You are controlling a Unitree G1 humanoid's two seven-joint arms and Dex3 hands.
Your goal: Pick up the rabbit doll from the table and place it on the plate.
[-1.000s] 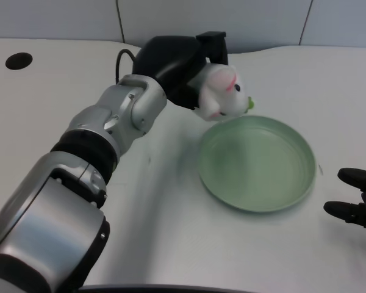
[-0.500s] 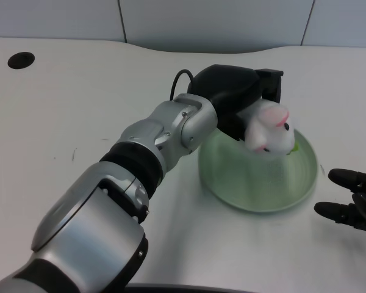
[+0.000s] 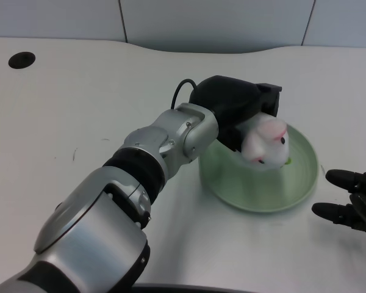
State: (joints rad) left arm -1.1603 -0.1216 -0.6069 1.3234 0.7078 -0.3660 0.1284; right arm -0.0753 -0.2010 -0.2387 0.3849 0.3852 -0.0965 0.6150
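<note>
the left hand reaches in from nine o'clock, fingers clasping the doll over the plate centre, poised for release.

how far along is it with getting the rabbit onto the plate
The pick-up looks done: the left hand holds the rabbit doll off the white table. In hand: the doll is over the green plate, low in it; whether it touches the plate I cannot tell. Left: set it down, open the fingers and pull the hand away.
</note>
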